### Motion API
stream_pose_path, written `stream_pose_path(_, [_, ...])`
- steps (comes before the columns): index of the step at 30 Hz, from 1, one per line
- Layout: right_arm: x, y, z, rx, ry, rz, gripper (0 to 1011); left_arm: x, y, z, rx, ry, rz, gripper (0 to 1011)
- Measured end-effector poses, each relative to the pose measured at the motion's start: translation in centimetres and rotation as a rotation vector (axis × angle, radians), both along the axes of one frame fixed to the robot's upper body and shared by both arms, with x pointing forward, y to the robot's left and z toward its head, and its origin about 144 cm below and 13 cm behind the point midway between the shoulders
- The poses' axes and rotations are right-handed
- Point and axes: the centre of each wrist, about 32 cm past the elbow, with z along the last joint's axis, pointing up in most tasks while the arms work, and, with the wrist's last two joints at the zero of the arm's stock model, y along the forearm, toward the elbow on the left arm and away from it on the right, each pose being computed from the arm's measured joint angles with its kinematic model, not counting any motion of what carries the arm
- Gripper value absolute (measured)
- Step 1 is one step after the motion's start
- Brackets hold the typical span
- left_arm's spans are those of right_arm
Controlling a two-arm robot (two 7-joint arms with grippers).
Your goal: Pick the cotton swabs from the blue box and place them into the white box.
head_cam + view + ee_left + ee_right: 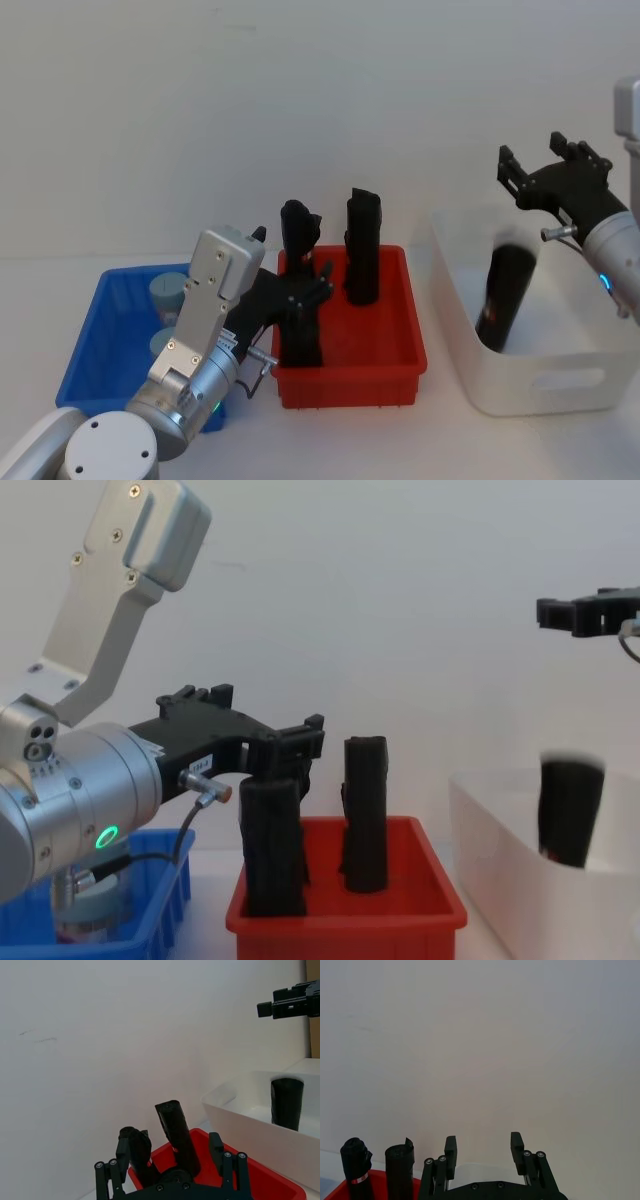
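- Blue box [88, 345], far left: two swabs [167, 291] stand inside it, lids up, with nothing gripping them.
- My left gripper [312, 288] hangs past that box, over the near-left part of the red bin [345, 385]. Its jaws are spread wide and hold nothing. The front one of the black rolls [270, 850] stands right under them.
- Red bin, centre: three rolls stand in it, and no swab is among them.
- White box [530, 385], right: one black roll [505, 295] leans inside. I see no swab in it.
- My right gripper [548, 165] hovers above the white box, well clear of its rim, jaws apart and empty.
- As I judge it, the task proper has not begun: no swab has been moved, and my left jaws are over the wrong bin.
- The next move calls for my left arm to swing left over the blue box, centre the open jaws on one tub's lid, drop down around the tub and close on it.
- The two tubs stand near each other, so the jaws need to come down around one without knocking the other.
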Motion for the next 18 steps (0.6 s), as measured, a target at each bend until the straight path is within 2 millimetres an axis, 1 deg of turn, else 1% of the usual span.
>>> stream_pose_path(1, [0.04, 0.03, -0.06, -0.001, 0.004, 0.001, 688, 0.0, 0.0, 0.0, 0.0, 0.0, 0.0, 1000])
stream_pose_path(3, [0.07, 0.05, -0.09, -0.001, 0.008, 0.002, 728, 0.0, 0.0, 0.0, 0.0, 0.0, 0.0, 999])
stream_pose_path(4, [0.1, 0.07, -0.11, -0.002, 0.011, 0.003, 769, 0.0, 0.0, 0.0, 0.0, 0.0, 0.0, 1000])
stream_pose_path(5, [0.1, 0.07, -0.11, -0.002, 0.011, 0.003, 781, 0.0, 0.0, 0.0, 0.0, 0.0, 0.0, 1000])
stream_pose_path(6, [0.13, 0.09, -0.14, -0.002, 0.013, 0.004, 823, 0.0, 0.0, 0.0, 0.0, 0.0, 0.0, 1000])
stream_pose_path(7, [0.14, 0.09, -0.16, -0.002, 0.015, 0.004, 834, 0.0, 0.0, 0.0, 0.0, 0.0, 0.0, 1000])
stream_pose_path(8, [0.15, 0.11, -0.18, -0.002, 0.017, 0.005, 894, 0.0, 0.0, 0.0, 0.0, 0.0, 0.0, 1000])
stream_pose_path(10, [0.17, 0.13, -0.19, -0.002, 0.019, 0.005, 927, 0.0, 0.0, 0.01, 0.0, 0.0, 0.0, 1000])
stream_pose_path(12, [0.2, 0.14, -0.21, -0.003, 0.021, 0.006, 986, -0.02, 0.03, 0.04, 0.003, 0.0, 0.001, 1000])
stream_pose_path(18, [0.24, 0.17, -0.25, -0.004, 0.025, 0.007, 1001, -0.38, 0.55, 0.73, 0.034, -0.008, 0.027, 1000])
